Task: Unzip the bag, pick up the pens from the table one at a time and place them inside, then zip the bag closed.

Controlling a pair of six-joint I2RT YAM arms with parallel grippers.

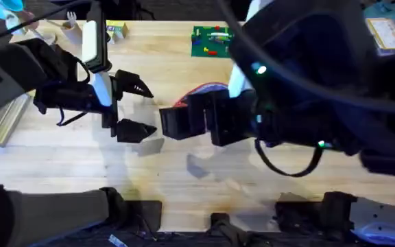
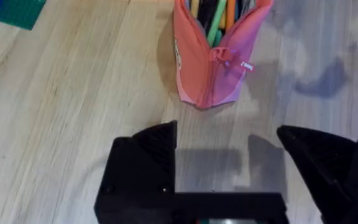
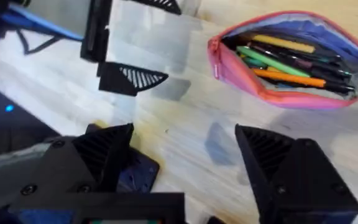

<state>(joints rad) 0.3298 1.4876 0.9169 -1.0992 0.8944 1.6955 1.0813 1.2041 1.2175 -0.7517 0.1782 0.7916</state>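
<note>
1. The pink bag [image 3: 297, 59] lies on the light wood table [image 1: 60, 165] near the middle, mostly tucked behind the right arm when you look from above (just a sliver of pink [image 1: 201, 92] peeks out).
2. Its zipper is open wide, and you can see the purple lining plus a bunch of pens [image 3: 284, 56] already lying inside: green, orange, yellow, a dark one.
3. From the left wrist camera the bag [image 2: 213, 56] is seen end-on, with the zipper pull hanging at the near end.
4. The left gripper [image 1: 134, 108] hovers just left of the bag, fingers spread wide apart with nothing between them. It's near the bag but not touching it.
5. The right gripper [image 3: 188, 155] is also spread open and empty, sitting above bare table beside the bag, with the left gripper's fingertips [image 3: 135, 78] visible across from it.
6. Off at the far edge there's a small green board [image 1: 211, 41] with coloured pieces, well away from the bag.
</note>
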